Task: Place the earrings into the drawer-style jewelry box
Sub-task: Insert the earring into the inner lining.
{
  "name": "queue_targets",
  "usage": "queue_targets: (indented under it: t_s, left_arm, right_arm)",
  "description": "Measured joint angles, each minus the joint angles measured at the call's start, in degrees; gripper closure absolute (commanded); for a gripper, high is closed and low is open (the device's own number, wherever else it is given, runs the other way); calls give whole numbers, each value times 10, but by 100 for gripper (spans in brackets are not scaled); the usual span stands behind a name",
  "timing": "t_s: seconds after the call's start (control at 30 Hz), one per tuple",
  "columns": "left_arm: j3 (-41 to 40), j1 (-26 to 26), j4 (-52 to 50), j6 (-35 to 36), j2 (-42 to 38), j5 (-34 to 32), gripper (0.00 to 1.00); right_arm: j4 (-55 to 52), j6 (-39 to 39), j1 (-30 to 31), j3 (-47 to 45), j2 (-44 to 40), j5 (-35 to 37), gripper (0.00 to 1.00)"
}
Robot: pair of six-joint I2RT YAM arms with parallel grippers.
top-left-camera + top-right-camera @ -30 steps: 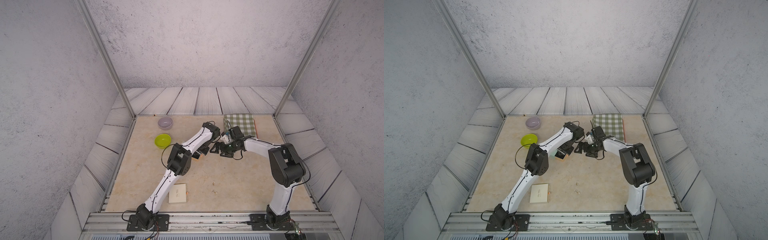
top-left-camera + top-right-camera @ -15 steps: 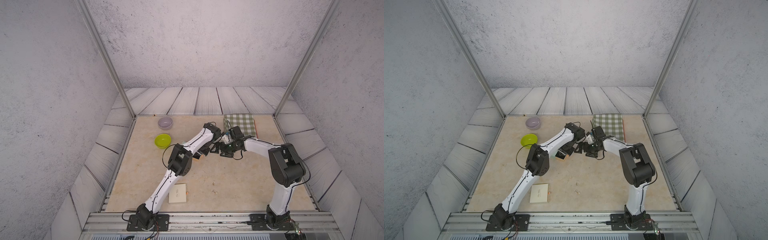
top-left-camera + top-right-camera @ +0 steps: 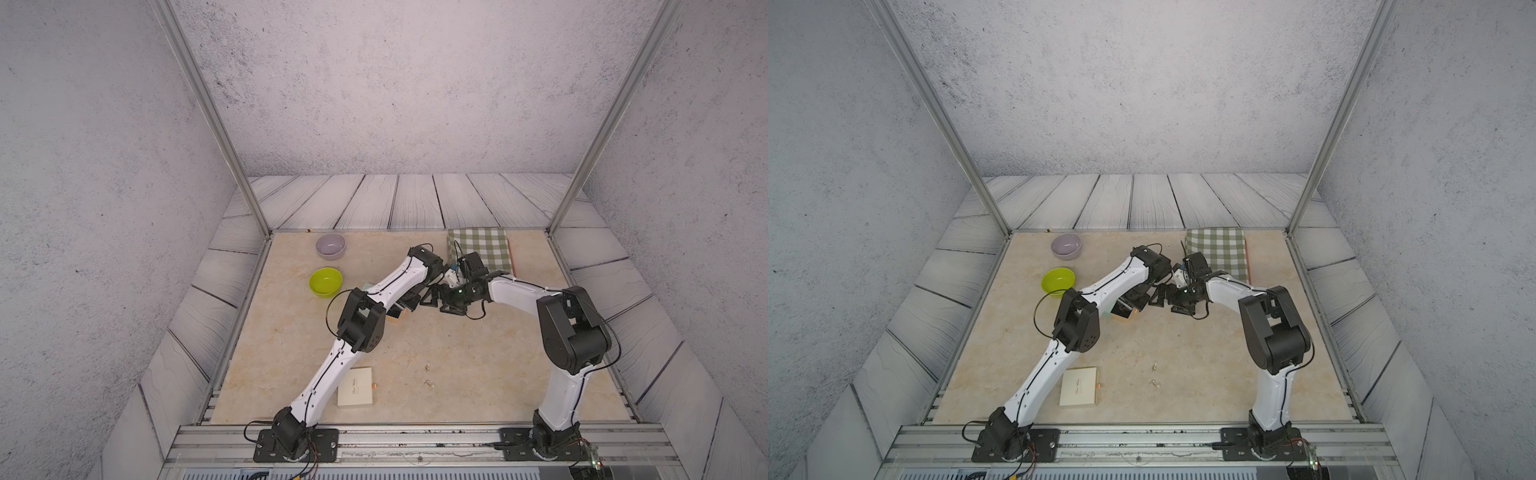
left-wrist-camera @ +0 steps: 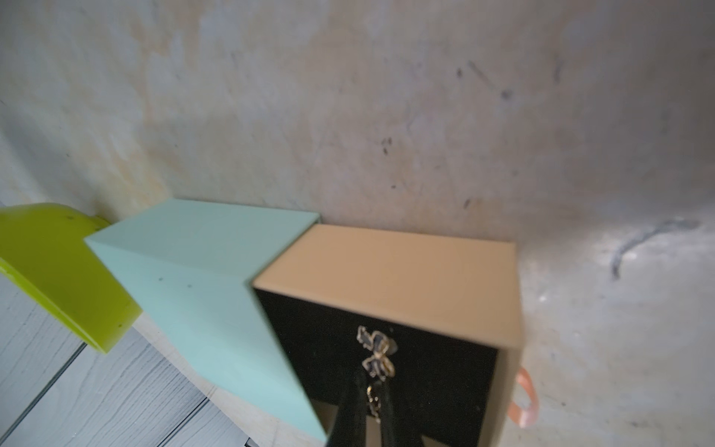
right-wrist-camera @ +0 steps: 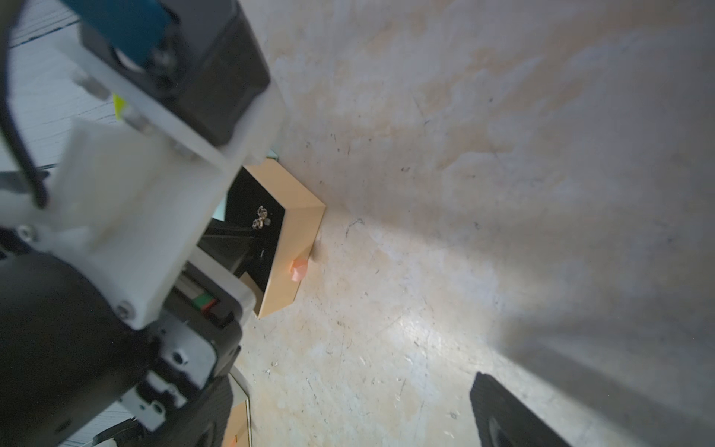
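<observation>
Left gripper (image 4: pixel 367 391) clamped on a bow earring (image 4: pixel 374 350) over the drawer (image 4: pixel 387 271), apparently; top views hide this. Right gripper (image 3: pixel 432 297) spread.

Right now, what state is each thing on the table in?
Drawer-style jewelry box: drawer pulled open.
Bow earring: pinched in the left gripper, over the drawer.
Right gripper: open, holding nothing.
Loose earrings: lying on the table.
Flat cream box: closed.
</observation>
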Motion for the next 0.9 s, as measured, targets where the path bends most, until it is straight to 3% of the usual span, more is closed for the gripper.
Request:
queue_targets:
  t_s: [0.9]
  left_arm:
    - [-14, -10, 0, -2, 0, -16, 100]
  right_arm:
    - [-9, 0, -3, -2, 0, 0, 1]
